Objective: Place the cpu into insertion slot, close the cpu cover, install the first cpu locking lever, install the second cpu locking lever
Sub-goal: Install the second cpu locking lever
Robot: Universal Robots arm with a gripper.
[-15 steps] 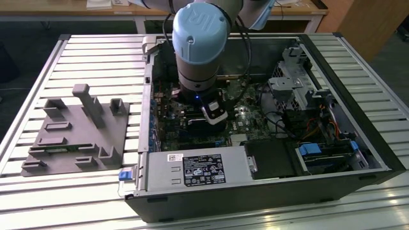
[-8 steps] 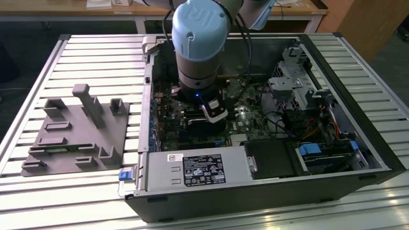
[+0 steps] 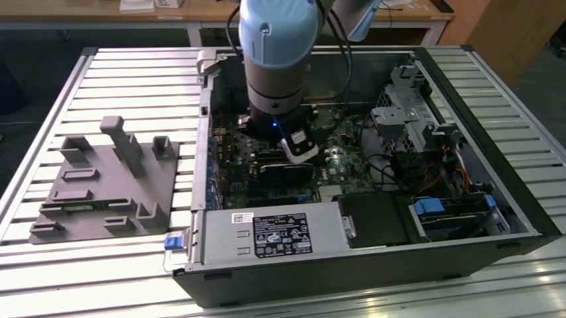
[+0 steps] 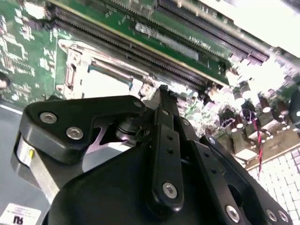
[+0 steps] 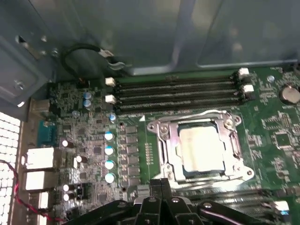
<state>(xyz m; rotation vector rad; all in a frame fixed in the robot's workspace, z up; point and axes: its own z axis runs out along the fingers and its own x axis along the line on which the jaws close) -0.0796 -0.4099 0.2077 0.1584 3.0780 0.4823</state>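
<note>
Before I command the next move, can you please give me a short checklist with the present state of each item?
1. Chip lies flat in the socket: ok.
2. Cover is down, framing the chip through its window: ok, as far as the first wrist view shows.
3. Locking levers latched: cannot tell.
4. Gripper empty: ok, the jaws are together with nothing between them.
5. Gripper placed near the work: ok, it is close beside the cover's edge.
6. Gripper touching the cover: cannot tell.
</note>
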